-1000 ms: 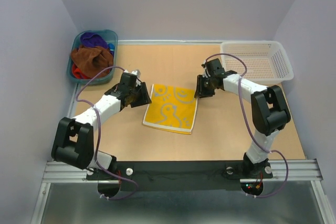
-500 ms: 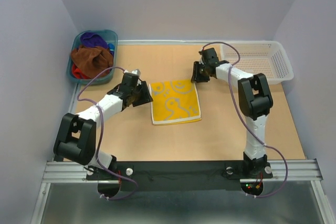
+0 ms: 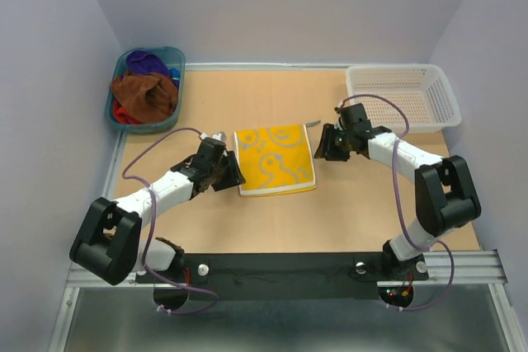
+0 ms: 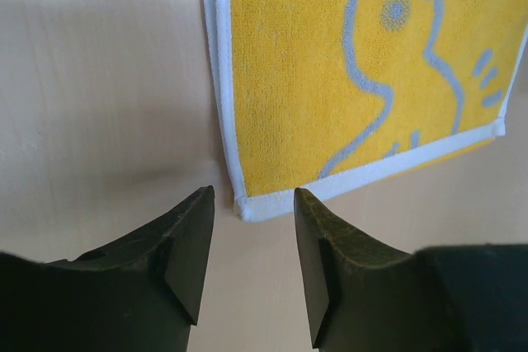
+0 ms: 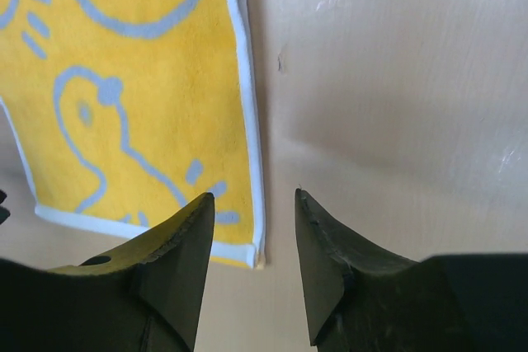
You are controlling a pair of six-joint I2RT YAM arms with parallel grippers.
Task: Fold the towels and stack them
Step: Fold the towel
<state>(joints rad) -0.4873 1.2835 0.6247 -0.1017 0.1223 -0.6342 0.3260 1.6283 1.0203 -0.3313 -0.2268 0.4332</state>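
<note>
My left gripper (image 4: 253, 195) stands parted and empty over the near left corner of the yellow towel (image 3: 275, 159), which lies flat mid-table (image 3: 371, 204), pale blue duck outlines up. My right gripper (image 5: 252, 197) gapes too, holding nothing, over the towel's right hem. The brown towel (image 3: 144, 95) and the purple towel (image 3: 147, 62) sit heaped in the tub (image 3: 124, 68), far left

Bare table (image 3: 330, 212) nearside of yellow towel (image 3: 275, 160); tub (image 3: 181, 80) (heaped with towels (image 3: 144, 92)), basket (image 3: 396, 68) block far corners.
</note>
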